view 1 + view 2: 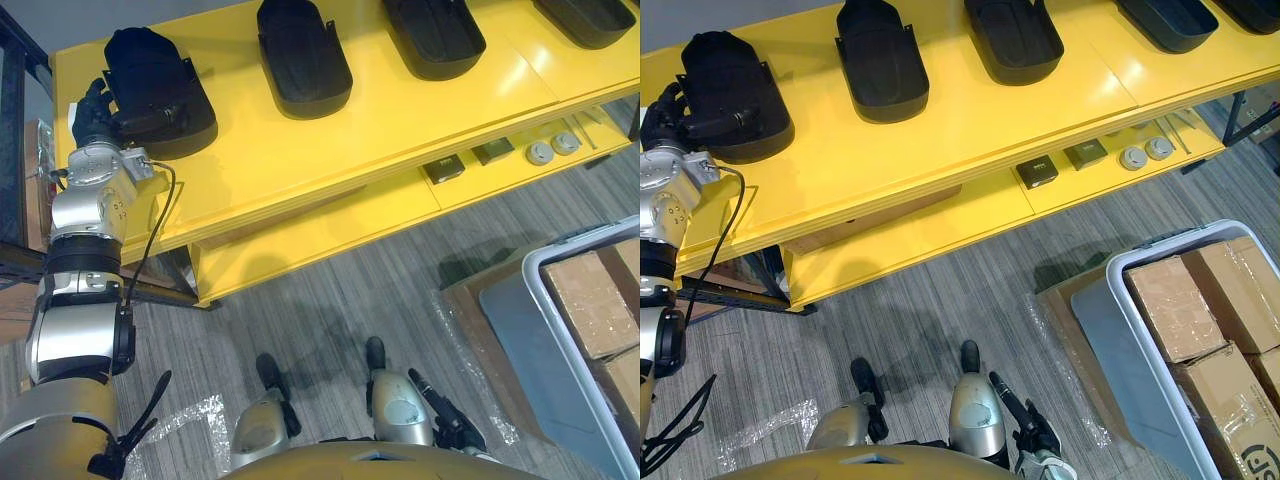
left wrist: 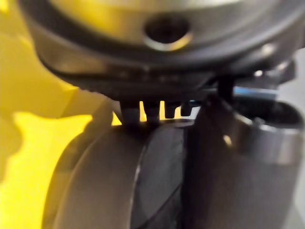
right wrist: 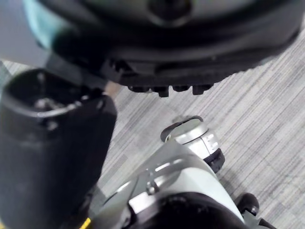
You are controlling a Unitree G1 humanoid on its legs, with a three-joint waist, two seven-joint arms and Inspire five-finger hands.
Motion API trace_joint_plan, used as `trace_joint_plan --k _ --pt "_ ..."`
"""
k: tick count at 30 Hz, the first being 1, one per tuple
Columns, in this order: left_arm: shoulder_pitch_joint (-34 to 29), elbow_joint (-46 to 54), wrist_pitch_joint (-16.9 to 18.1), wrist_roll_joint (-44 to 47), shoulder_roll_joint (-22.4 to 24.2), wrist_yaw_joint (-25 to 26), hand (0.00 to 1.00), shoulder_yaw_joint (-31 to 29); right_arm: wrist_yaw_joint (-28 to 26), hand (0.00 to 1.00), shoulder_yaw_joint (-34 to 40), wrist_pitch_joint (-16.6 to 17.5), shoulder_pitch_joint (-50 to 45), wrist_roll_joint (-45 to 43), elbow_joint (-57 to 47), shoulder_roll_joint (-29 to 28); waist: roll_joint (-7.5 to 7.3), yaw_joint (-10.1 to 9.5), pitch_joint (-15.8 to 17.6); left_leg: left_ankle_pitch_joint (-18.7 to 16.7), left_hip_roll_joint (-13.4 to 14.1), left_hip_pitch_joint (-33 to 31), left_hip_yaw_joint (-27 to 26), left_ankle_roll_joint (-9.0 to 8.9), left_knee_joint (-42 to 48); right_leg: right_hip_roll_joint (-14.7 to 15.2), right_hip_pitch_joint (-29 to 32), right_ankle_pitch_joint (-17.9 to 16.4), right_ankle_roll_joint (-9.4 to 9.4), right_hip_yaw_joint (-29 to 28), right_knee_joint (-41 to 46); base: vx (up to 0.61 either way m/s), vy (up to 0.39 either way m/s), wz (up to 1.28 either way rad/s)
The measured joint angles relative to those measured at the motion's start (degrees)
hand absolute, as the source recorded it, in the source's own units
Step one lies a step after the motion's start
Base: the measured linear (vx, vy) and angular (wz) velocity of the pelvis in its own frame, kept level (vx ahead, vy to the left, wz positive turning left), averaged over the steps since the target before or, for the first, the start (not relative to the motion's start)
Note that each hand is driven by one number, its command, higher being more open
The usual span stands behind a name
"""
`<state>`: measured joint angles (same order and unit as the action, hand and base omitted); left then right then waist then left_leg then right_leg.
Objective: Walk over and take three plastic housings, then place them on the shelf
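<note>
Left robot hand (image 1: 95, 112): I see it up at the near left corner of the yellow shelf (image 1: 330, 150), right against the leftmost housing (image 1: 160, 80). The left wrist view puts the dark shell very close in front of the hand, with yellow board around it. I cannot tell whether the hand is clamped on the housing or only resting beside it.

Right robot hand (image 3: 181, 52): it hangs low over the grey striped floor (image 1: 940, 300) on my right side. Its fingers are apart.

Plastic housings: all black, lying in a row on the shelf's top board. The leftmost one sits at the left end. The second housing (image 1: 300, 55) and third housing (image 1: 435, 35) lie further right, apart from each other, and look hollow side up. A fourth housing (image 1: 590, 18) is cut off by the edge of the view.

Lower board: two small dark boxes (image 1: 1038, 172) and, just to their right, two round grey discs (image 1: 1145, 153).

Floor, right: a grey tote (image 1: 1105, 330) with a white rim, holding taped cardboard boxes (image 1: 1185, 305), well apart from the shelf.
</note>
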<state>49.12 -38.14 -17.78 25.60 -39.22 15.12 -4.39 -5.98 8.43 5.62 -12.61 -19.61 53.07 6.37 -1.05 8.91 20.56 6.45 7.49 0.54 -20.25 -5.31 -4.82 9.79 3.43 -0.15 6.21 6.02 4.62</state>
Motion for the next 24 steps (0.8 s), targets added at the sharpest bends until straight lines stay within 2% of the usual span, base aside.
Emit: trace_joint_plan --k 7,11,14,17,22,24 --pt "0.64 -0.18 -1.15 -9.03 -0.02 0.36 1.0 0.86 0.54 1.0 0.01 1.09 -0.1 0.06 0.0 -0.18 0.04 0.68 -0.02 -0.04 -0.03 0.73 0.06 -0.06 0.01 -0.01 -0.88 0.02 0.02 0.09 -0.35 0.0 0.0 0.0" --pt "2.22 -0.27 -1.27 -13.02 -0.24 2.4 1.0 1.73 2.54 1.0 0.11 2.75 -0.69 0.06 -0.24 -0.21 0.18 0.74 -0.04 -0.14 -0.02 1.53 0.07 -0.18 0.03 -0.09 -1.83 0.07 0.08 0.13 -0.78 0.0 0.0 0.0" --pt "4.79 -0.21 -0.85 -15.98 -2.55 4.9 1.0 3.55 2.77 1.0 0.34 2.76 -1.26 0.06 -1.47 -0.24 0.44 0.76 -0.16 -0.19 -0.06 2.08 0.18 -0.21 0.04 -0.1 -2.55 0.06 0.07 0.25 -1.01 0.0 0.002 0.01" --pt "5.91 2.27 1.55 -18.85 -4.4 6.74 1.0 4.55 2.77 1.0 0.67 2.76 -1.91 0.08 -2.52 -0.28 1.59 0.73 -0.81 -0.19 -0.06 2.42 0.84 -0.21 0.02 -0.07 -3.8 0.06 0.07 1.28 -1.79 0.01 0.003 0.11" --pt "6.24 3.28 2.94 -21.77 -4.96 7.11 1.0 6.95 3.33 1.0 0.82 3.09 -2.17 1.27 -2.81 -0.28 4.03 0.43 -3.29 -0.27 0.06 3.32 1.49 -0.32 -0.04 -0.09 -5.58 0.01 0.01 2.49 -2.25 0.01 0.003 0.09" --pt "6.24 3.27 3.48 -21.61 -5.09 7.48 1.0 7.65 4.05 1.0 0.83 3.36 -2.2 1.32 -2.65 -0.25 4.3 0.31 -4.26 -0.31 0.11 3.93 1.56 -0.37 -0.12 -0.13 -6.6 0.04 0.05 2.77 -2.89 -0.01 0.002 0.02"
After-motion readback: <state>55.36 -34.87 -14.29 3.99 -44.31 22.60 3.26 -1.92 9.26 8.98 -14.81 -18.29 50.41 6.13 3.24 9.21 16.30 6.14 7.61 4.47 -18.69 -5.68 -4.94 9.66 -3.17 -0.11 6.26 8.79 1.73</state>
